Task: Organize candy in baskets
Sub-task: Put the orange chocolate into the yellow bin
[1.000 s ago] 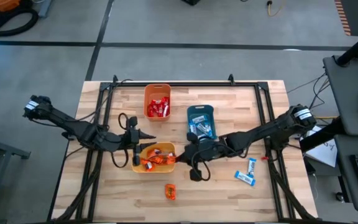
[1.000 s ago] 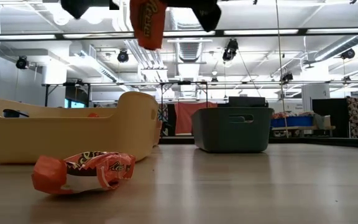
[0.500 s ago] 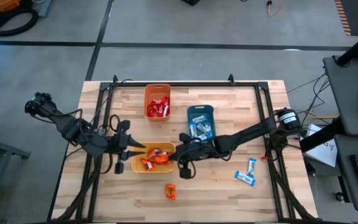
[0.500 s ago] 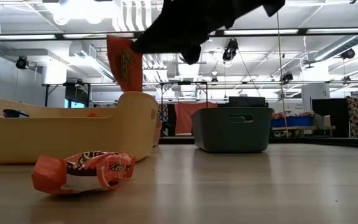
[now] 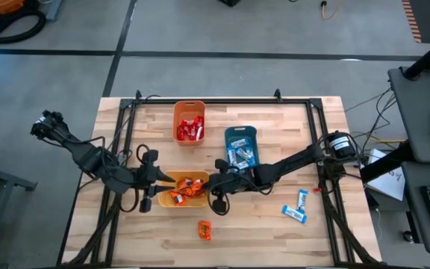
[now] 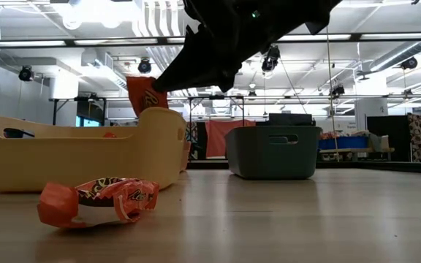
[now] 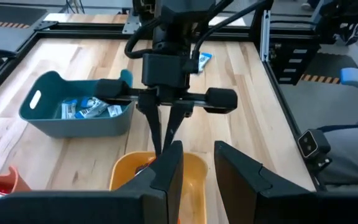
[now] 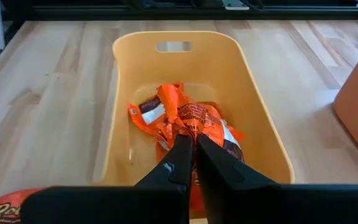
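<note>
One orange candy bar [image 8: 188, 121] is pinched in the right gripper [image 8: 189, 149], fingers nearly closed, over the yellow basket [image 8: 124, 93]. Left gripper [image 5: 157, 187] waits narrowly parted at that basket's left rim. A loose orange candy lies toward the front edge.

Right gripper [image 5: 206, 184] pinched nearly closed, reaching inward; left gripper [image 5: 163, 181] facing it, slightly parted.

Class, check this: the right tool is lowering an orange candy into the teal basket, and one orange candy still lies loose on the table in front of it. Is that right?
Not quite. The right tool holds the orange candy over the yellow basket, not the teal one; the right wrist view shows it. A loose orange candy does lie on the table.
</note>
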`<action>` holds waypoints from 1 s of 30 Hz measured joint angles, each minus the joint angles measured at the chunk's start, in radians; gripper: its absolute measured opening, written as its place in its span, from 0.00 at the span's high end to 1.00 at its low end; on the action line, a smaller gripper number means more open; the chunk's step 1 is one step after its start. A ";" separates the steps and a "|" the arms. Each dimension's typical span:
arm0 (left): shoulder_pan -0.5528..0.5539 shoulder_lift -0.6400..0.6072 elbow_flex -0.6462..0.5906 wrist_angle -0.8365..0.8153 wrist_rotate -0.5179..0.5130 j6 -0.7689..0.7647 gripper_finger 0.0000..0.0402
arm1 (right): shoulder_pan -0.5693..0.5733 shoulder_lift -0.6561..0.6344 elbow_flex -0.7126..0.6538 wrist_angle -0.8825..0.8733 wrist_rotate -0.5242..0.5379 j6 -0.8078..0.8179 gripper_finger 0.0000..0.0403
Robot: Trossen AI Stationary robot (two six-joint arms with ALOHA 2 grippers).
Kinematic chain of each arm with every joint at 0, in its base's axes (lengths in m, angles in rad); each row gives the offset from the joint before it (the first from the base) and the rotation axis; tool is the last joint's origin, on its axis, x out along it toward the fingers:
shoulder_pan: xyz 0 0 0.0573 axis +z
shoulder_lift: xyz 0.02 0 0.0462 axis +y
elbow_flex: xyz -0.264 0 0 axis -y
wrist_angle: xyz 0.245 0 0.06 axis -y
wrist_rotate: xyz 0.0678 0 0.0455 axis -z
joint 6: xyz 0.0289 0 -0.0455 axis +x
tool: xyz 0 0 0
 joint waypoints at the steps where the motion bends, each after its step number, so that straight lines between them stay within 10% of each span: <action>1: 0.000 0.000 -0.004 0.001 0.000 0.000 0.81 | 0.000 0.000 0.000 0.001 0.000 0.000 0.96; 30: 0.002 0.103 -0.021 0.030 -0.021 0.019 0.81 | -0.028 -0.029 0.000 -0.073 0.063 0.036 0.46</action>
